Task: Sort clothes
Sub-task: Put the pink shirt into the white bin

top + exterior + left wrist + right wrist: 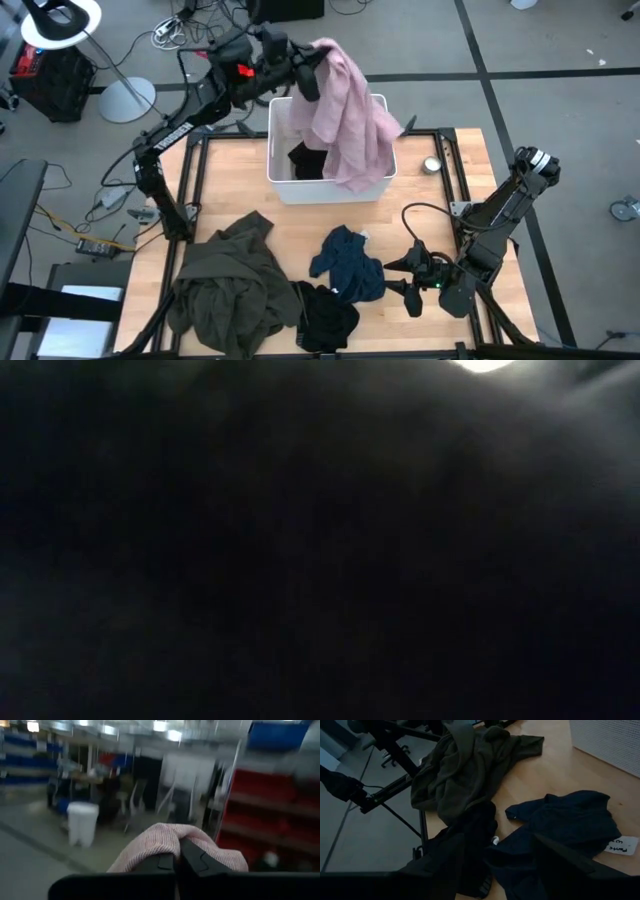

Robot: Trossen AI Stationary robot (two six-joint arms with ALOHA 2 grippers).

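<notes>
The low camera gives nothing but darkness with a bright patch at its upper edge, so something sits right against it and that side of the worktop (440, 190) cannot be read. Inside the white bin (380, 185) only a scrap of a black garment (305, 160) shows; the rest is covered by the pink garment (345, 115), which hangs from the left pincer (305, 62) above the bin's rim and drapes down over its right half. That pincer is clamped together on the pink cloth; from its own wrist camera the fabric bunches over both fingers (197, 859), and the room behind is a blur of shelving.

On the near part of the worktop lie the olive-green garment (225, 280) in a big heap at the left, the dark teal-blue garment (350, 262) in the middle, and a second black garment (325, 315) touching both, partly tucked under their edges. The right pincer (405, 278) waits just beside the teal cloth, its fingers spread apart and holding nothing. A small white label (622, 845) lies by the teal garment. A small round metal thing (432, 165) sits right of the bin; I can't make out what it is.
</notes>
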